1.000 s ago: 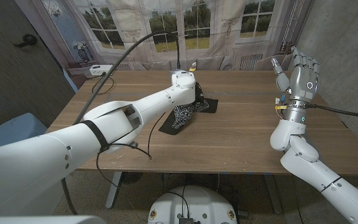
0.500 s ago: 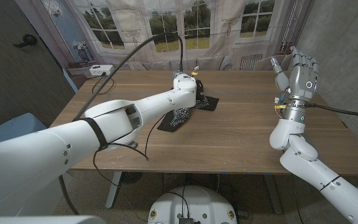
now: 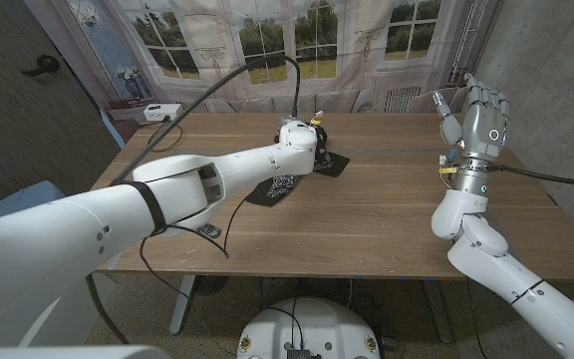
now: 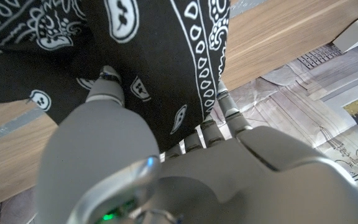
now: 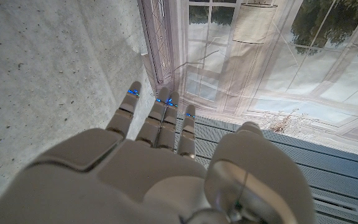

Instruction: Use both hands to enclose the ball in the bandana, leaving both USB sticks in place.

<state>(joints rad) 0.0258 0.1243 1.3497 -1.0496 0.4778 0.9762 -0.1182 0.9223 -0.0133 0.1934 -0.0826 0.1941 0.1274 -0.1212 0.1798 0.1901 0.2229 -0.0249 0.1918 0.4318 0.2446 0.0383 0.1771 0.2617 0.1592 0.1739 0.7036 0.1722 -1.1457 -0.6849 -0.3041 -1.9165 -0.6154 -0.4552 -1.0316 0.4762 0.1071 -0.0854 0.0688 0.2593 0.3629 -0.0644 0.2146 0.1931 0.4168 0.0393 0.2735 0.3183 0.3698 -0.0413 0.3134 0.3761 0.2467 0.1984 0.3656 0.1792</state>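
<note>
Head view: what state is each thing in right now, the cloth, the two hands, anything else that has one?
Bandana: partly folded on the table, one part lifted off it by the left hand.
Left hand: over the bandana, fingers on the cloth; a firm grip cannot be made out.
Right hand: raised off the table, fingers apart, holding nothing.
Ball: hidden; cannot tell.

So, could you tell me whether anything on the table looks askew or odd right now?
The bandana lies bunched and crooked rather than spread flat, with the left hand working in its folds. The right hand is raised, open, away from the cloth. I cannot make out the ball.
</note>
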